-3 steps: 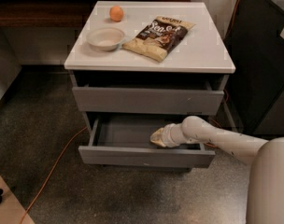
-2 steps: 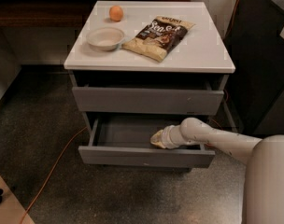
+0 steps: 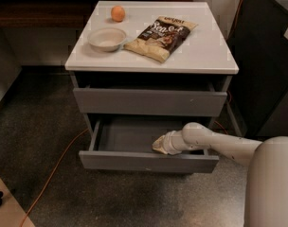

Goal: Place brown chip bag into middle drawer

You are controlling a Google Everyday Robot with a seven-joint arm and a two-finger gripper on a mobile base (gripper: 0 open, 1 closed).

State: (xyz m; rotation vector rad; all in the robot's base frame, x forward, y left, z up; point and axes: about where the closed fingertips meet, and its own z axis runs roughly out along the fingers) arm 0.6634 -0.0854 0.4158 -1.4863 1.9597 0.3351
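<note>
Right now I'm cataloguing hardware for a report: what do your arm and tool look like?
The arm is a smooth off-white tube with a rounded joint, small dark specks and no cables visible. The tool, at the front of the open drawer, is a tan, tapered tip.

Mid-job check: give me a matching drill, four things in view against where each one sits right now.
Things:
1. brown chip bag
2. orange
3. white bowl
4. claw

Places:
A. inside the pulled-out middle drawer
B. back left of the cabinet top
C. on the cabinet top, right of the white bowl
D. on the cabinet top, just in front of the orange

Pairs: 1-C, 2-B, 3-D, 4-A
</note>
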